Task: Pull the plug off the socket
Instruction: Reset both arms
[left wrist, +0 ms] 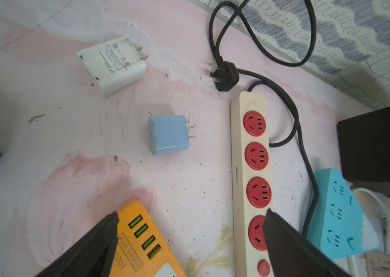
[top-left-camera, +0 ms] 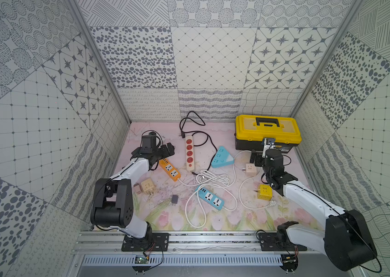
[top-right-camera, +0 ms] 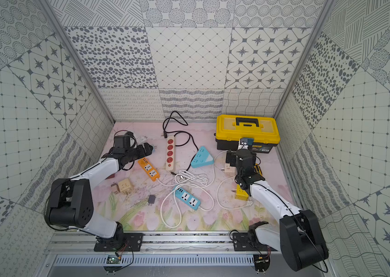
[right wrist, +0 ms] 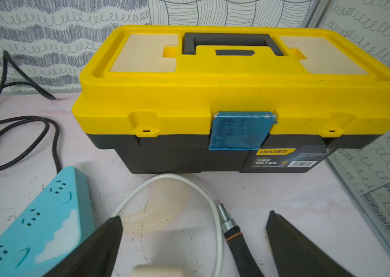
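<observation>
A small light-blue plug (left wrist: 168, 134) lies loose on the pink mat, its two prongs pointing at the cream power strip with red sockets (left wrist: 251, 167) (top-left-camera: 189, 153). None of that strip's red sockets holds a plug. My left gripper (left wrist: 191, 214) (top-left-camera: 167, 150) hovers open and empty just short of the plug, one finger over the orange power strip (left wrist: 138, 237), the other over the cream strip. My right gripper (right wrist: 195, 215) (top-left-camera: 255, 156) is open and empty in front of the yellow toolbox (right wrist: 213, 96).
A white charger (left wrist: 113, 64) lies beyond the blue plug, with the strip's black cord plug (left wrist: 225, 76) nearby. A blue triangular socket (top-left-camera: 221, 157), a blue strip (top-left-camera: 210, 197), cube adapters (top-left-camera: 264, 191) (top-left-camera: 146, 185), white cables and a screwdriver (right wrist: 234, 237) crowd the mat.
</observation>
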Robot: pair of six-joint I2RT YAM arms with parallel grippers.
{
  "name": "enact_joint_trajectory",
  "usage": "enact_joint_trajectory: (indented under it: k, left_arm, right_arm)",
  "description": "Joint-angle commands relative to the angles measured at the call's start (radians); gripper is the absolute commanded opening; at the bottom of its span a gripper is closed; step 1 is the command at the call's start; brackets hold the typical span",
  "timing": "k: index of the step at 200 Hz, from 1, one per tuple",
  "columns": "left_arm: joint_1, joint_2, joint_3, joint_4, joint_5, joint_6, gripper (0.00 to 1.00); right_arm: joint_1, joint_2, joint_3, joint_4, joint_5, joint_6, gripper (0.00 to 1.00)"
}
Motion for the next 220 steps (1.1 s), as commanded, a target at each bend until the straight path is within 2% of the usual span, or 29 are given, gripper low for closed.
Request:
enact_joint_trajectory:
  k: [1, 55, 78, 92, 109, 129, 139, 161, 178, 220]
  left_arm:
    - [-0.076, -0.025, -0.073, 0.11, -0.119, 0.268, 0.99]
    - [-0.092, -0.059, -0.244, 0.313, -0.172, 0.36, 0.99]
    - [-0.081, -0.069, -0.365, 0.513, -0.159, 0.383, 0.99]
    - [-0.053, -0.054, -0.424, 0.631, -0.11, 0.37, 0.99]
    - [-0.005, -0.024, -0.507, 0.808, -0.029, 0.34, 0.99]
    - [0.008, 0.025, -0.593, 1.013, -0.017, 0.329, 0.99]
    - [0.009, 0.008, -0.58, 0.949, -0.014, 0.325, 0.99]
    - [-0.004, 0.01, -0.574, 0.946, -0.04, 0.337, 0.99]
    - [-0.008, 0.02, -0.533, 0.881, -0.137, 0.308, 0.99]
    - [-0.015, 0.021, -0.532, 0.881, -0.154, 0.311, 0.99]
  right_arm:
    - [-0.076, 0.064, -0.057, 0.176, -0.083, -0.072, 1.0]
    - [-0.178, 0.182, -0.209, 0.533, -0.249, -0.116, 1.0]
    - [-0.193, 0.218, -0.207, 0.573, -0.334, -0.144, 1.0]
    - [-0.199, 0.256, -0.231, 0.645, -0.38, -0.156, 1.0]
    - [-0.199, 0.304, -0.251, 0.732, -0.383, -0.156, 1.0]
    - [-0.2, 0.34, -0.245, 0.741, -0.385, -0.158, 1.0]
    - [-0.199, 0.36, -0.25, 0.788, -0.35, -0.139, 1.0]
    - [-0.212, 0.352, -0.199, 0.679, -0.243, -0.082, 1.0]
    - [-0.224, 0.35, -0.2, 0.675, -0.258, -0.072, 0.99]
    - [-0.225, 0.349, -0.201, 0.676, -0.258, -0.074, 0.99]
